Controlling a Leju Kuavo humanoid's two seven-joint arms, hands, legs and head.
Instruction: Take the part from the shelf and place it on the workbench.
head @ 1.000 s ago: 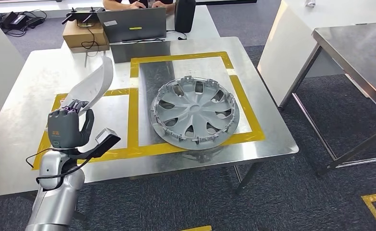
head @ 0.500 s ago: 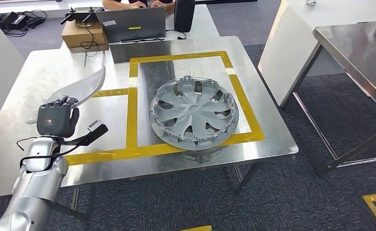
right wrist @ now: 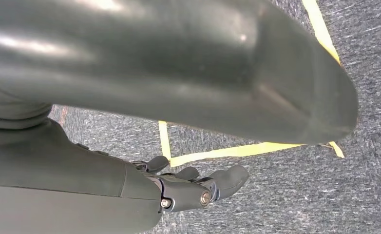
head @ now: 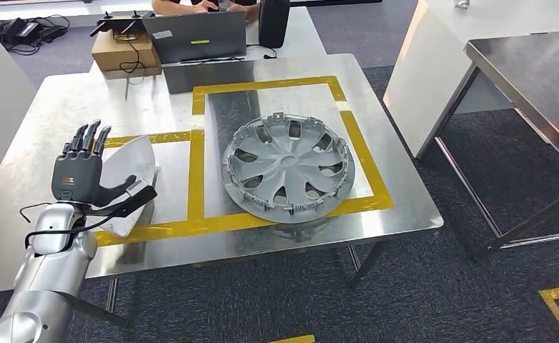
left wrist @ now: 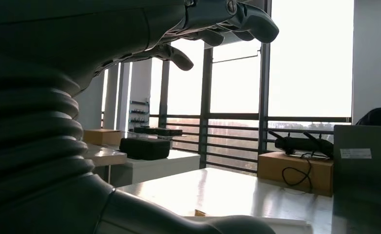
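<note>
Your left hand [head: 82, 174] hovers with fingers spread, holding nothing, over the white part [head: 135, 171] lying near the workbench's [head: 62, 107] front-left edge. Your right hand [right wrist: 198, 187] hangs loosely curled above carpet, empty.

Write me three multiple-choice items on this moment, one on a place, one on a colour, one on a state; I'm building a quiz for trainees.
1. Where does the round grey plastic wheel cover lie?
A. inside the right taped square
B. on the cardboard box
C. on the floor

2. What colour is the tape marking the steel workbench?
A. red
B. yellow
C. blue

3. How is the left robot hand next to the white curved plastic part?
A. gripping it aloft
B. fingers spread, holding nothing
C. pressing the wheel cover

Answers: 1 A, the cover sits within the right outline. 2 B, the stripes are yellow. 3 B, the fingers are apart and the part rests on the bench.
</note>
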